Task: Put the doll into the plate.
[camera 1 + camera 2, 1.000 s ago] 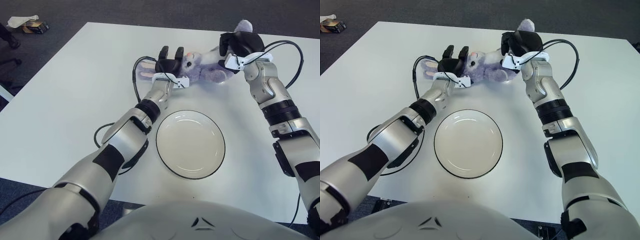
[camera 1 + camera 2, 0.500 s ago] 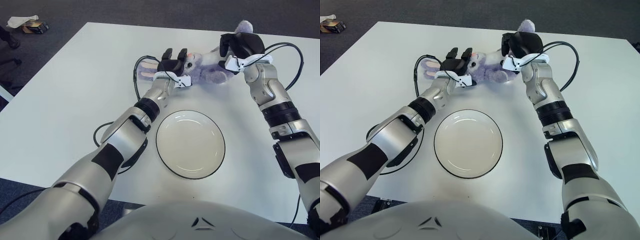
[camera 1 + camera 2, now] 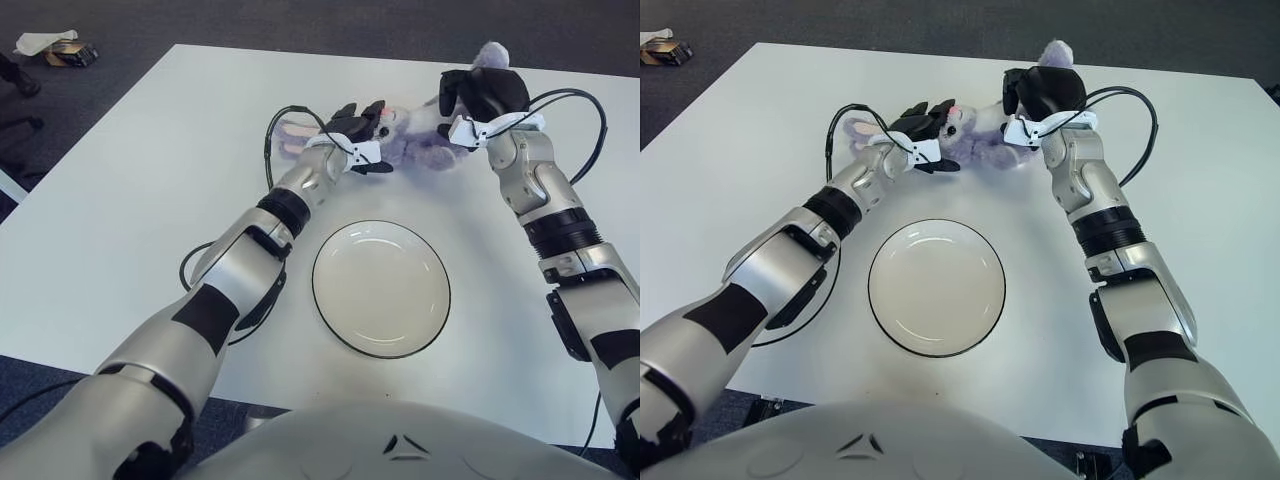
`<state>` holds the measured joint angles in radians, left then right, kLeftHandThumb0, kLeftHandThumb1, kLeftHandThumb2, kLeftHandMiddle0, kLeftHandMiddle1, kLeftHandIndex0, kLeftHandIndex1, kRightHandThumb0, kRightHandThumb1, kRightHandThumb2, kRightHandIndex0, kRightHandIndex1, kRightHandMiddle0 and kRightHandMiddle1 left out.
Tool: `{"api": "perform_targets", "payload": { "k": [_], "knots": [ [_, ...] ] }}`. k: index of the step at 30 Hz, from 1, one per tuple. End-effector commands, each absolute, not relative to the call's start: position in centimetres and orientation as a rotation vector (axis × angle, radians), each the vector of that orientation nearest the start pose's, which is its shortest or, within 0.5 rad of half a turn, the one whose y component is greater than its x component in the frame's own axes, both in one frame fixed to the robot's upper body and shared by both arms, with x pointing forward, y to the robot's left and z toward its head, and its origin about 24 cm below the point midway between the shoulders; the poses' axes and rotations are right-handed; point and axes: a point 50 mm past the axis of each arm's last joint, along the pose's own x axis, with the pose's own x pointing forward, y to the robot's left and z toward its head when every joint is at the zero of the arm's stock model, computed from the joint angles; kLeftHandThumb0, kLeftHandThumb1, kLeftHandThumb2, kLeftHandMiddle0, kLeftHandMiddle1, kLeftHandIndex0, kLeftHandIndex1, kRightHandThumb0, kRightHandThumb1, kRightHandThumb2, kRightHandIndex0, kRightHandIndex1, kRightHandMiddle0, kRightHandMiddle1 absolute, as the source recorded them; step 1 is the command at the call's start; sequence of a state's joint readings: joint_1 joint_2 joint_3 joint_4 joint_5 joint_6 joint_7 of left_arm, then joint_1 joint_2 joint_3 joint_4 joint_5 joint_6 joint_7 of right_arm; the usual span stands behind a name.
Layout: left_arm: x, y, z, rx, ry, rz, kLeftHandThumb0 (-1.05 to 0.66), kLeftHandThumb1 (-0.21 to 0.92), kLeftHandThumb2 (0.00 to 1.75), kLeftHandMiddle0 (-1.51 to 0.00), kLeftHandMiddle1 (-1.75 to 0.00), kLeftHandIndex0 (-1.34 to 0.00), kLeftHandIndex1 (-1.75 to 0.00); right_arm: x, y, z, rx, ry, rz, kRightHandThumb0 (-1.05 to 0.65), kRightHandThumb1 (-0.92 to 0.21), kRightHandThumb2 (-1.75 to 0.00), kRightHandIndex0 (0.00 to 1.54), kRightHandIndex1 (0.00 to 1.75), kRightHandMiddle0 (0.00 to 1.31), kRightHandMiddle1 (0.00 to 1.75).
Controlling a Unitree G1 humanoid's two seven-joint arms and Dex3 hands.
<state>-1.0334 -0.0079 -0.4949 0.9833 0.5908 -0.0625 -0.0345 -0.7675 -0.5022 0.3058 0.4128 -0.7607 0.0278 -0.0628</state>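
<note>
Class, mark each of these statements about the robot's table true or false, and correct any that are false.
1. The doll lies inside the plate. False: it lies on the table beyond the plate, which holds nothing.
2. The left robot hand is at the doll's head end. True.
3. The right robot hand hangs over the plate. False: it is at the doll's far end, away from the plate.
4. The plate is white with a dark rim. True.
5. Only one robot hand is near the doll. False: both are at it, one at each end.
</note>
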Motion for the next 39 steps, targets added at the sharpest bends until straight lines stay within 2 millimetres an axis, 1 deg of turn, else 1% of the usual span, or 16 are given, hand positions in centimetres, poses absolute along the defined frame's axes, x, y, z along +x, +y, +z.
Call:
{"api": "perform_targets", "payload": {
  "k": [1, 3, 6, 8, 13, 14, 15, 16, 18, 21, 22, 23, 26, 29, 35, 39],
  "knots": [
    [37.4, -1.1, 13.2, 1.058, -0.314, -0.611, -1.05, 0.88, 0.25, -0.01, 0.00, 0.00, 0.00, 37.0, -16.3, 18.6, -1.366, -0.402, -0.014, -0.60, -0.04, -1.66, 1.39, 1.75, 0.85, 1.75],
    [37.3, -1.1, 13.4, 1.046, -0.334, -0.611, -1.05, 0.89, 0.25, -0.01, -0.01, 0.00, 0.00, 36.9, -16.3, 18.6, -1.371, -0.404, -0.019, -0.60, -0.04, -1.66, 1.39, 1.75, 0.85, 1.75],
    [37.3, -1.1, 13.5, 1.042, -0.349, -0.597, -1.03, 0.86, 0.26, -0.07, -0.06, 0.00, -0.02, 36.8, -16.3, 18.7, -1.387, -0.408, -0.032, -0.59, -0.06, -1.63, 1.37, 1.75, 0.83, 1.75],
    [37.4, -1.1, 13.5, 1.034, -0.346, -0.580, -1.00, 0.77, 0.37, -0.04, -0.28, 0.00, -0.09, 36.7, -16.2, 18.7, -1.389, -0.408, -0.033, -0.58, -0.08, -1.61, 1.36, 1.75, 0.82, 1.75],
    [37.7, -1.1, 13.2, 1.013, -0.318, -0.523, -0.94, 0.68, 0.47, -0.01, -0.52, 0.00, -0.19, 36.5, -16.2, 18.6, -1.379, -0.409, -0.022, -0.58, -0.09, -1.60, 1.35, 1.75, 0.80, 1.75],
    [37.8, -1.1, 13.0, 1.007, -0.302, -0.499, -0.84, 0.56, 0.60, -0.08, -0.78, 0.00, -0.58, 36.5, -16.2, 18.6, -1.376, -0.411, -0.019, -0.57, -0.09, -1.60, 1.35, 1.75, 0.80, 1.75],
    [37.9, -1.1, 12.7, 0.996, -0.289, -0.475, -0.77, 0.45, 0.73, -0.12, -0.97, 0.00, -0.85, 36.5, -16.1, 18.5, -1.373, -0.414, -0.018, -0.57, -0.09, -1.59, 1.35, 1.75, 0.80, 1.75],
    [38.0, -1.0, 12.6, 0.989, -0.281, -0.460, -0.74, 0.40, 0.80, -0.14, -1.06, 0.00, -0.99, 36.5, -16.1, 18.5, -1.372, -0.417, -0.017, -0.57, -0.09, -1.59, 1.35, 1.75, 0.80, 1.75],
    [38.0, -1.1, 12.6, 0.973, -0.280, -0.433, -0.62, 0.25, 0.99, -0.19, -1.32, 0.00, -1.37, 36.4, -16.1, 18.4, -1.368, -0.425, -0.016, -0.57, -0.09, -1.59, 1.36, 1.75, 0.80, 1.75],
    [38.0, -1.1, 12.4, 0.966, -0.278, -0.406, -0.51, 0.17, 1.11, -0.24, -1.51, -0.05, -1.62, 36.3, -16.1, 18.4, -1.362, -0.444, -0.010, -0.58, -0.08, -1.61, 1.37, 1.75, 0.81, 1.75],
    [38.0, -1.1, 12.4, 0.963, -0.277, -0.396, -0.32, 0.22, 1.11, -0.31, -1.54, -0.10, -1.64, 36.3, -16.1, 18.4, -1.357, -0.450, -0.006, -0.58, -0.08, -1.61, 1.37, 1.75, 0.81, 1.75],
    [37.9, -1.1, 12.3, 0.960, -0.276, -0.387, -0.05, 0.29, 1.11, -0.41, -1.57, -0.17, -1.68, 36.3, -16.1, 18.4, -1.352, -0.455, -0.002, -0.59, -0.07, -1.62, 1.38, 1.75, 0.82, 1.75],
    [37.8, -1.2, 11.9, 0.966, -0.277, -0.363, -0.02, 0.31, 1.20, -0.57, -1.55, -0.35, -1.73, 36.2, -16.1, 18.4, -1.344, -0.465, 0.008, -0.59, -0.06, -1.63, 1.38, 1.75, 0.83, 1.75],
    [37.5, -1.2, 11.1, 1.006, -0.287, -0.330, -0.01, 0.28, 1.29, -0.62, -1.59, -0.44, -1.74, 36.1, -16.1, 18.4, -1.335, -0.471, 0.015, -0.60, -0.05, -1.64, 1.38, 1.75, 0.84, 1.75],
    [37.3, -0.8, 10.7, 1.108, -0.391, -0.274, 0.00, 0.23, 1.37, -0.64, -1.62, -0.52, -1.75, 35.5, -16.0, 18.8, -1.302, -0.454, 0.040, -0.60, -0.04, -1.66, 1.37, 1.75, 0.85, 1.75],
    [37.3, -0.3, 10.4, 1.155, -0.423, -0.255, 0.00, 0.20, 1.40, -0.66, -1.60, -0.57, -1.75, 35.1, -15.9, 19.1, -1.313, -0.442, 0.037, -0.60, -0.04, -1.66, 1.38, 1.75, 0.85, 1.75]
  ]
}}
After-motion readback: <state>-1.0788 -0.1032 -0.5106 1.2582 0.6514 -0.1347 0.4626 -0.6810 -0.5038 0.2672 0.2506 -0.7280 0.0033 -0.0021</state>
